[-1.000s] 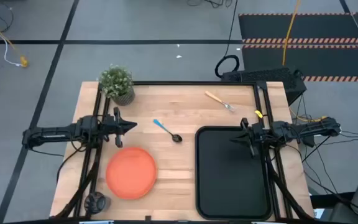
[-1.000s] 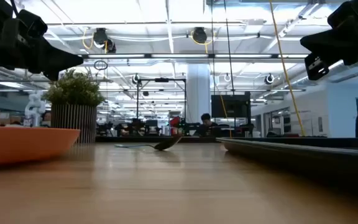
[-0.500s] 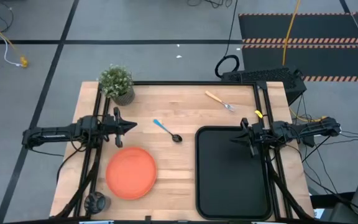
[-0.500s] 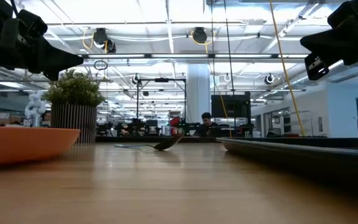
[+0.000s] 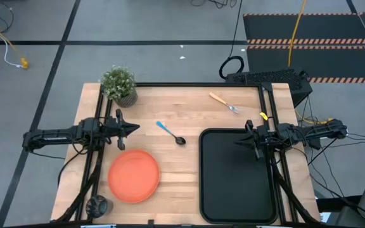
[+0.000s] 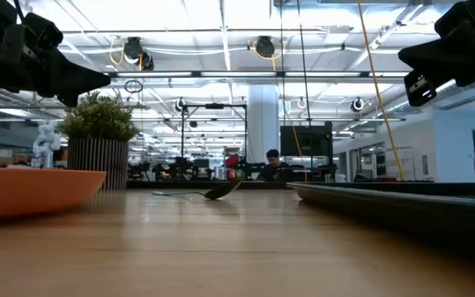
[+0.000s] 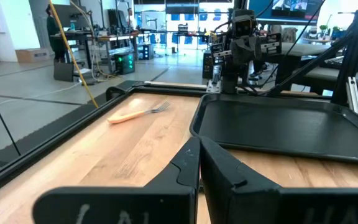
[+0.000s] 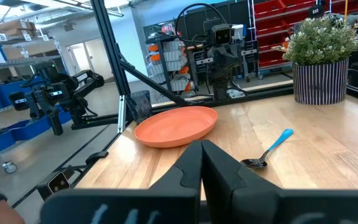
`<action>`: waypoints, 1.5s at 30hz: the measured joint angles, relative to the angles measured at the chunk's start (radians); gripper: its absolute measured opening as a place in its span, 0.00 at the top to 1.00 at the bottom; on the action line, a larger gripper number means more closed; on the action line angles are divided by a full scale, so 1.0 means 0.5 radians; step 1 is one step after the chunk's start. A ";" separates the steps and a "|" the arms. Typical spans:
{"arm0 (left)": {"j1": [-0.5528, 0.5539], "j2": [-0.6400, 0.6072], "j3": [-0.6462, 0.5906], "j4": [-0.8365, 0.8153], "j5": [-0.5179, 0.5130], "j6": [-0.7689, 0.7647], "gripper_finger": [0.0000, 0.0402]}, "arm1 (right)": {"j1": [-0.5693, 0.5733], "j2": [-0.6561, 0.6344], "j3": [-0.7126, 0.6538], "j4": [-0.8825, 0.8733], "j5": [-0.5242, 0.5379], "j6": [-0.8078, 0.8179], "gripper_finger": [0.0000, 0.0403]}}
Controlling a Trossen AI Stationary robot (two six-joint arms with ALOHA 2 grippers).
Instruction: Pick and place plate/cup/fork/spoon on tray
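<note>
The orange plate (image 5: 134,175) lies on the table's near left; it also shows in the right wrist view (image 8: 176,126). The blue-handled spoon (image 5: 170,133) lies mid-table, its bowl toward the black tray (image 5: 236,174) on the right. The orange-handled fork (image 5: 223,101) lies near the far edge, beyond the tray. A dark cup (image 5: 97,205) stands at the near left corner. My left gripper (image 5: 134,127) is shut and empty, above the table beyond the plate. My right gripper (image 5: 239,142) is shut and empty, above the tray's far end.
A grey pot with a green plant (image 5: 120,85) stands at the far left corner. Black frame rails run along the table's left, right and far sides. Bare wood lies between the plate and the tray. A person sits far off in the room (image 6: 272,162).
</note>
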 joint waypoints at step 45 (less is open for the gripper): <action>0.000 0.000 0.000 0.153 0.017 -0.737 0.96 | 0.000 0.001 0.000 0.236 0.009 -0.029 1.00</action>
